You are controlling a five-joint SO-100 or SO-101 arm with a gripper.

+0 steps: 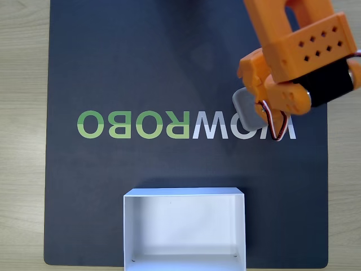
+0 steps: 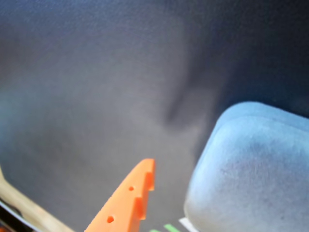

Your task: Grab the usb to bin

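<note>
The usb (image 1: 246,108) is a small grey rounded block lying on the dark mat at the right, over the end of the printed letters. My orange gripper (image 1: 255,100) comes in from the upper right and hangs right over it, hiding its far corner. In the wrist view the usb (image 2: 251,169) looms large at the lower right, and one orange finger (image 2: 131,195) stands to its left with a gap between them. The jaws look open. The bin (image 1: 184,192), a white shallow box, sits at the bottom centre, well away from the gripper.
A dark mat (image 1: 141,68) with green and white lettering (image 1: 135,124) covers most of the wooden table (image 1: 22,141). The bin's near edge reaches the mat's lower border.
</note>
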